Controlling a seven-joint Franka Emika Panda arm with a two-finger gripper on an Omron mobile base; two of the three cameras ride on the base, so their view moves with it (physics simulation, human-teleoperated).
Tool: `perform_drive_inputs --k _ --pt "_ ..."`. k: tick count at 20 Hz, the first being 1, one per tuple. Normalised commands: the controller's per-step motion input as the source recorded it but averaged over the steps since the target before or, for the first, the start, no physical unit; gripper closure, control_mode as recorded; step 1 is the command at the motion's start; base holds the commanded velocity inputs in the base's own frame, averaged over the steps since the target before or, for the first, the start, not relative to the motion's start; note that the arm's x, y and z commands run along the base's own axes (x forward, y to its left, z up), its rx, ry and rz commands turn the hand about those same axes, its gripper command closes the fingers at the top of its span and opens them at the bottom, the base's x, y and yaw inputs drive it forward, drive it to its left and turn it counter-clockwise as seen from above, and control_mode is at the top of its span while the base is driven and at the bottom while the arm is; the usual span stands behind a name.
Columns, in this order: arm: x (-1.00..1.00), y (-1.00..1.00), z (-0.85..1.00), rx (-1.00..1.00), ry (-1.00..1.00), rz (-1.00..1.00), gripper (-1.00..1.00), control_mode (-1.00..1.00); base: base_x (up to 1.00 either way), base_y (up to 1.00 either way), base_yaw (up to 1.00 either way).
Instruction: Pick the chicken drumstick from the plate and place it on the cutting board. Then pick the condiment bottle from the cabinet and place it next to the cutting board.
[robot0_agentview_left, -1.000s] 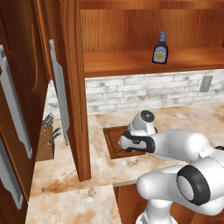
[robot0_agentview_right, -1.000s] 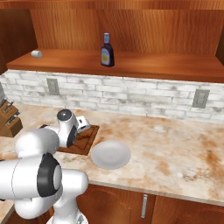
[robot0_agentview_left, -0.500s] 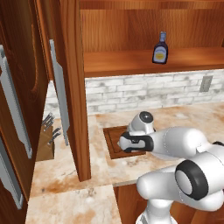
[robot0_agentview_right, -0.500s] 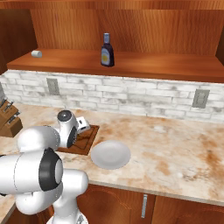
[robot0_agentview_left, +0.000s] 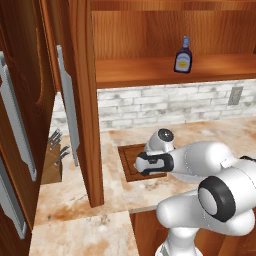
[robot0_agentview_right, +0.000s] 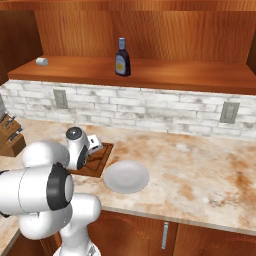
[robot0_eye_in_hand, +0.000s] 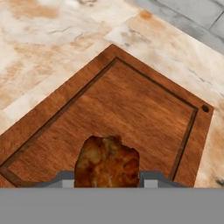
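Note:
My gripper (robot0_eye_in_hand: 108, 178) is shut on the chicken drumstick (robot0_eye_in_hand: 107, 161), a dark brown lump held just above the cutting board (robot0_eye_in_hand: 131, 100). In the base views my hand (robot0_agentview_left: 152, 162) hangs low over the board (robot0_agentview_left: 128, 159), and the board (robot0_agentview_right: 103, 154) lies left of the white plate (robot0_agentview_right: 126, 176), which holds nothing. The condiment bottle (robot0_agentview_left: 183, 55) stands upright on the cabinet shelf (robot0_agentview_left: 150, 71). It is the dark, blue-capped bottle (robot0_agentview_right: 122, 57) on the shelf (robot0_agentview_right: 165, 75) above the counter.
The open cabinet door (robot0_agentview_left: 84, 100) hangs close to the board's left. A knife block (robot0_agentview_left: 54, 161) stands behind it on the counter. A small pale object (robot0_agentview_right: 42, 61) lies at the shelf's left end. Bare marble counter (robot0_agentview_right: 200, 170) stretches right of the plate.
My hand has barely shifted over the cutting board. The drumstick stays in the grip.

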Motion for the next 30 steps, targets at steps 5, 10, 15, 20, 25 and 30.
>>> perform_drive_inputs --k 5,10,15,20,25,30 --pt "0.00 0.07 -0.10 0.00 -0.01 0.00 1.00 -1.00 0.00 0.00 0.00" --pt "0.00 0.07 -0.10 0.00 -0.02 0.00 1.00 -1.00 0.00 0.00 0.00" --pt "0.02 0.03 -0.15 0.00 -0.03 0.00 1.00 -1.00 0.00 0.00 0.00" --pt "0.02 0.02 -0.15 0.00 -0.03 0.00 1.00 -1.00 0.00 0.00 0.00" --pt "0.02 0.02 -0.14 0.00 -0.02 0.00 1.00 -1.00 0.00 0.00 0.00" --pt "0.02 0.01 -0.13 0.00 -0.01 0.00 1.00 -1.00 0.00 0.00 0.00"
